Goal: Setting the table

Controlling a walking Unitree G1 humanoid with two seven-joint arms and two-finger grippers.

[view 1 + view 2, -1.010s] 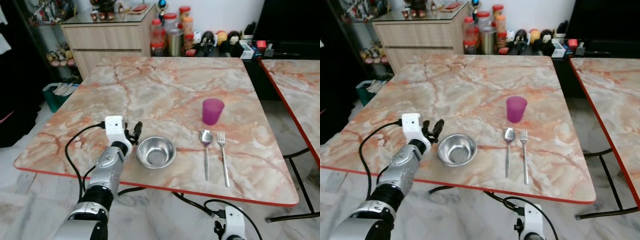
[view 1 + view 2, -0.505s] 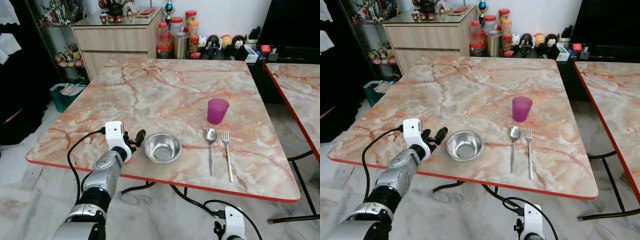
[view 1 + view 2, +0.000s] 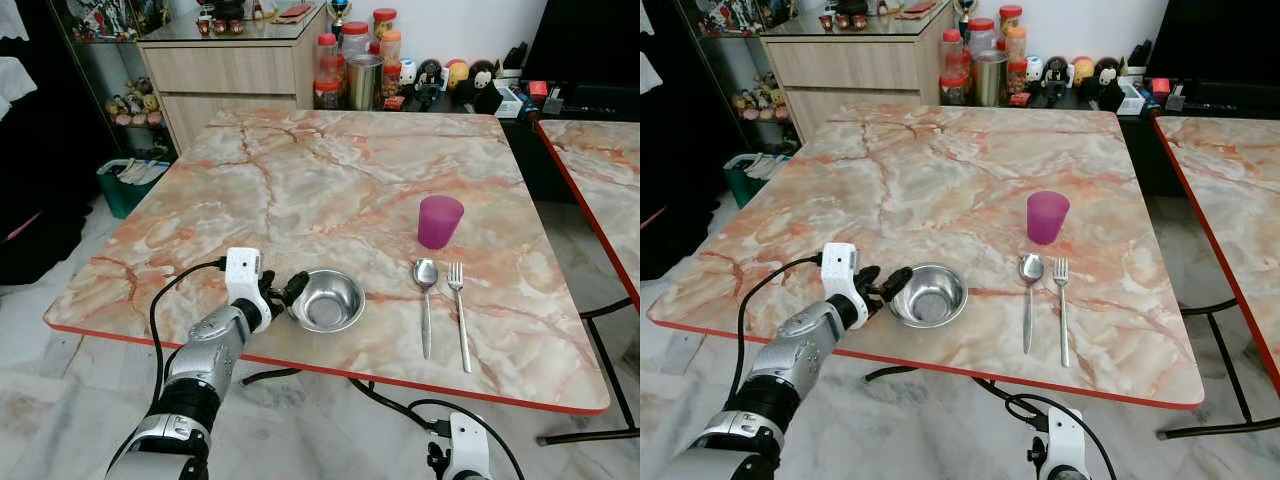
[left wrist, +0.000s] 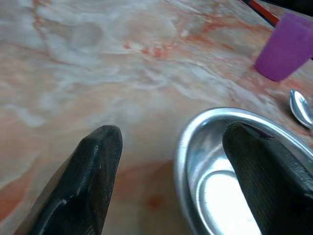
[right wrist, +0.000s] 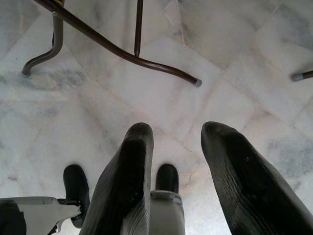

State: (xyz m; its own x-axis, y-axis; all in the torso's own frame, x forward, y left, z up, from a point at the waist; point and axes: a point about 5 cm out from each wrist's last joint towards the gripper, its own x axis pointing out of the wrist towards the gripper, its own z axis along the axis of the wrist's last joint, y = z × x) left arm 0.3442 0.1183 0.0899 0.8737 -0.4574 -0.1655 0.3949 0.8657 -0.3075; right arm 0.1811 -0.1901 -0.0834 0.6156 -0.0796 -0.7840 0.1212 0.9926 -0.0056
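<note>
A: We have our left hand (image 3: pixel 287 295) at the near-left rim of the round, shiny steel bowl (image 3: pixel 329 300), fingers spread wide: one black finger (image 4: pixel 264 176) reaches inside the bowl, the other (image 4: pixel 88 181) hovers outside above the pink-veined marble bench (image 3: pixel 330 170). We straddle the rim because, in our judgement, a pinch on the wall is the surest hold on so shallow a dish.

B: Nothing is gripped yet, then. And the rest of the setting?

A: The steel spoon (image 3: pixel 425 300) and steel fork (image 3: pixel 459 310) lie side by side to the bowl's right, the translucent purple plastic cup (image 3: pixel 439 221) upright just behind them.

B: What differs from half a second ago?

A: Our left hand was just short of the bowl; now it bridges the rim (the camera shifted too). Our right hand (image 5: pixel 176 147) hangs idle over the marble floor (image 5: pixel 234 58), parted and empty.
</note>
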